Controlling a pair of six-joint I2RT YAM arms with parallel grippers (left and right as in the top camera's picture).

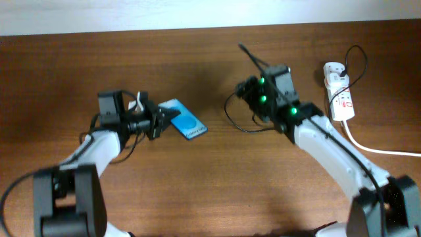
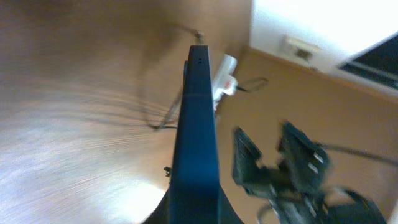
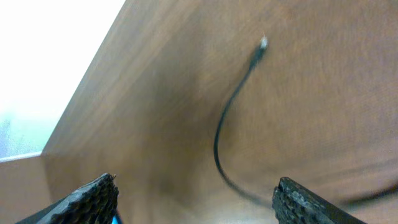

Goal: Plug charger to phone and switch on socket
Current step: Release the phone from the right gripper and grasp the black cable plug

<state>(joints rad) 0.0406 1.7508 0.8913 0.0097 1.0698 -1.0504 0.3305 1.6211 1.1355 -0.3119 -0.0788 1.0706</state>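
The phone [image 1: 185,119], slim with a blue screen, is held at its left end by my left gripper [image 1: 162,121], tilted above the table. In the left wrist view the phone [image 2: 196,137] is seen edge-on between the jaws. The charger, a thin black cable [image 1: 231,113], loops on the table with its connector tip [image 1: 241,47] at the back. My right gripper [image 1: 248,87] is open and empty above the cable; the right wrist view shows the cable [image 3: 224,124] and tip [image 3: 262,43] between the spread fingers [image 3: 196,193]. The white socket strip [image 1: 338,97] lies at the right.
A thick white cord [image 1: 375,148] runs from the socket toward the right edge. The table's far edge meets a white wall at the back. The right arm [image 2: 292,168] appears blurred in the left wrist view.
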